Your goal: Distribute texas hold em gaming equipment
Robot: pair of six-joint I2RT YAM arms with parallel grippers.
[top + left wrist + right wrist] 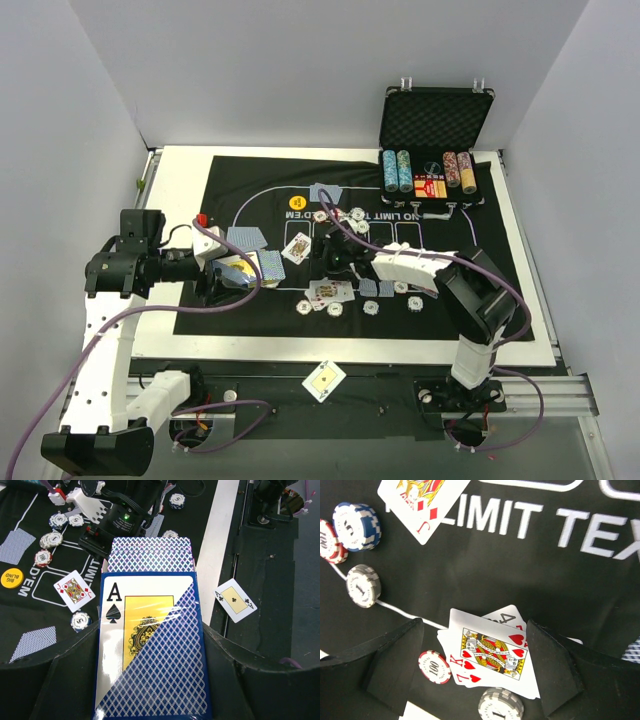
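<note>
My left gripper (150,685) is shut on a blue card box (150,645) printed with an ace of spades; blue-backed playing cards (150,555) stick out of its far end. It hovers over the mat's left side (232,274). My right gripper (475,665) stands open low over a small face-up pile topped by the king of hearts (492,652), one finger on each side, apart from the cards. A red 100 chip (434,667) and a grey chip (501,704) lie beside that pile. A jack of diamonds (74,590) lies face up and a yellow button (297,203) sits farther back.
The black felt mat (250,190) carries scattered chips (52,540) and face-down cards (248,238). An open black case (435,125) with chip stacks (400,170) stands at the back right. One ace (324,380) lies off the mat by the near edge.
</note>
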